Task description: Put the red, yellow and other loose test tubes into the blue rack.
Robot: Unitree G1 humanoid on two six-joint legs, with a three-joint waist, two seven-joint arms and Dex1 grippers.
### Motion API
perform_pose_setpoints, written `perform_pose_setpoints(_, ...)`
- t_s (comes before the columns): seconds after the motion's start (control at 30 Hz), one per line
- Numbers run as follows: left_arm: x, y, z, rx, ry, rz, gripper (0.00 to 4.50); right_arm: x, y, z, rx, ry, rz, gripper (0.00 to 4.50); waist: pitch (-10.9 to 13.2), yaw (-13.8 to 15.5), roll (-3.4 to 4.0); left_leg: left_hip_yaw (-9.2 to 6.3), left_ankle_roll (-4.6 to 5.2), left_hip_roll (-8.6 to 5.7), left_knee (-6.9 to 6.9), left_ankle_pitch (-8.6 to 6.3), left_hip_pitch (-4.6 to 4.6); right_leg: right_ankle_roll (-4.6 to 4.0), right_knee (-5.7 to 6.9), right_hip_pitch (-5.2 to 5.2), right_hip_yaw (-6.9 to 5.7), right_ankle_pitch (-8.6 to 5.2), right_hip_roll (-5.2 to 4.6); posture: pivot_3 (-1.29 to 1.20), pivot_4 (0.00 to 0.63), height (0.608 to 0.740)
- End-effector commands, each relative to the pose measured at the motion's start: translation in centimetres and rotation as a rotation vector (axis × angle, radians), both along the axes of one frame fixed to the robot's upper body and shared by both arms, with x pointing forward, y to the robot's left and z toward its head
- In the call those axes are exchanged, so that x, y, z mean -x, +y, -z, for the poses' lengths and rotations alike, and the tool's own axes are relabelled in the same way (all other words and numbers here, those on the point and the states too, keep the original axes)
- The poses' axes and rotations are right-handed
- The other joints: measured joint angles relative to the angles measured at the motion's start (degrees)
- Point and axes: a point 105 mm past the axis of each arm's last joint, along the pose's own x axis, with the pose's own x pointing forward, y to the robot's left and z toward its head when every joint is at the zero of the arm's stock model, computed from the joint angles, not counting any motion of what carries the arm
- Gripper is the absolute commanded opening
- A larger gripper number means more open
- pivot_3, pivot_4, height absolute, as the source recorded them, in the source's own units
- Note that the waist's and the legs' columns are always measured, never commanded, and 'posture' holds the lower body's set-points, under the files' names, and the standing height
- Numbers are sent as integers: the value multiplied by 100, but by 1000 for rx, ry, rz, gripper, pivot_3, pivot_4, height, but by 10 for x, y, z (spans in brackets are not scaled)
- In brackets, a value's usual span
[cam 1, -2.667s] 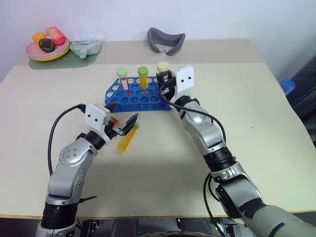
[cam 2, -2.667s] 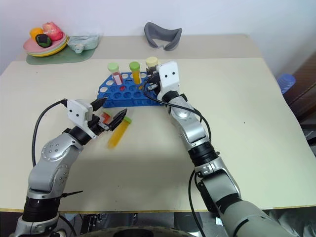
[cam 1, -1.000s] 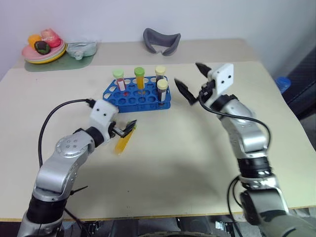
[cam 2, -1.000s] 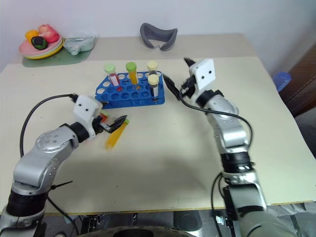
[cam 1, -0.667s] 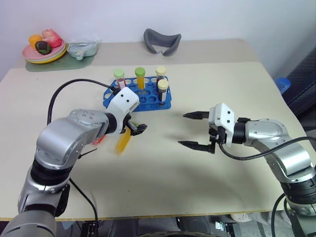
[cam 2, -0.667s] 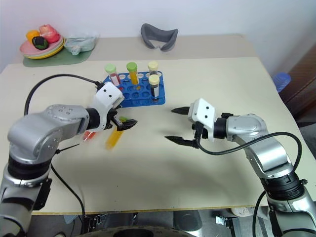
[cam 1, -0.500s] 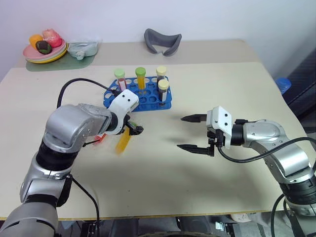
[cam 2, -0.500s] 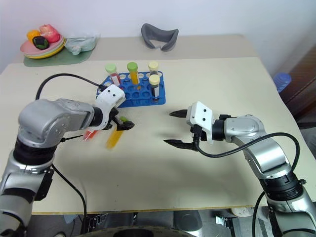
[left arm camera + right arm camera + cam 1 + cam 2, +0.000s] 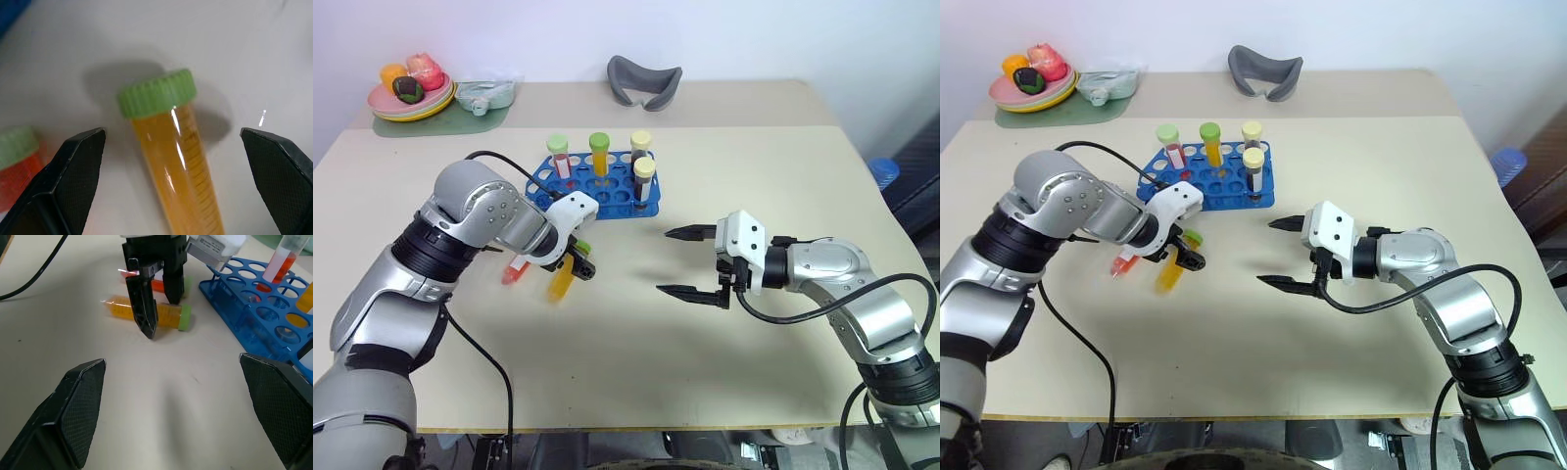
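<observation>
Item: my left gripper (image 9: 171, 161), jaws wide and empty, straddling the yellow-orange, green-capped clear plastic tube (image 9: 178, 161) lying just before the bright blue plastic rack (image 9: 607, 196). Centre, then close mid-barrel. Beside it, a red tube (image 9: 516, 270). My right gripper (image 9: 688, 262) waits wide, empty.

The yellow-orange tube (image 9: 178, 161) with its green cap lies flat between the left fingers (image 9: 73, 171), untouched. A red tube (image 9: 517, 269) lies just beside them. The blue rack (image 9: 607, 201) beyond holds four upright tubes.
</observation>
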Motion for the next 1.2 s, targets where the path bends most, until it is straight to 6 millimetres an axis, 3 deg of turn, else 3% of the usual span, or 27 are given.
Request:
perform_pose_setpoints(0.03,5,-1,3,-24,11,-1,4500,7,6,-8,-14,-49,-30,4450,0,1,0,0,0,0,1,0,0,0,0,1,0,0,-1,0,150,740)
perform_pose_setpoints(0.27,-1,5,12,-68,-33,-115,4500,9,9,-6,-18,-47,-38,4450,-5,-2,8,0,0,-1,3,0,10,0,6,8,1,0,-1,0,150,740)
perform_pose_setpoints(0.5,-2,6,10,-72,-55,-162,1260,10,10,-5,-17,-44,-45,4500,-6,-5,8,1,-4,-2,5,2,14,0,9,11,2,0,0,0,150,740)
perform_pose_setpoints(0.8,-2,5,8,-61,-91,-179,1260,10,11,-6,-14,-46,-48,4500,-6,-3,8,1,-20,-2,4,11,15,0,9,10,2,0,0,0,150,740)
perform_pose_setpoints(0.97,-5,8,2,-56,-129,-194,891,10,12,-6,-13,-47,-50,4500,-6,-4,7,2,-24,-2,4,13,14,0,9,10,2,0,0,0,150,740)
perform_pose_setpoints(1.13,-7,0,-29,61,-239,-154,891,10,11,-7,-16,-45,-38,4500,-5,-2,5,2,-25,-2,4,14,11,0,9,7,2,0,1,0,150,740)
perform_pose_setpoints(1.2,-11,-2,-53,125,-404,-143,891,10,9,-8,-24,-42,-19,4500,-5,5,5,2,-30,-2,4,17,5,0,6,3,1,0,0,0,150,740)
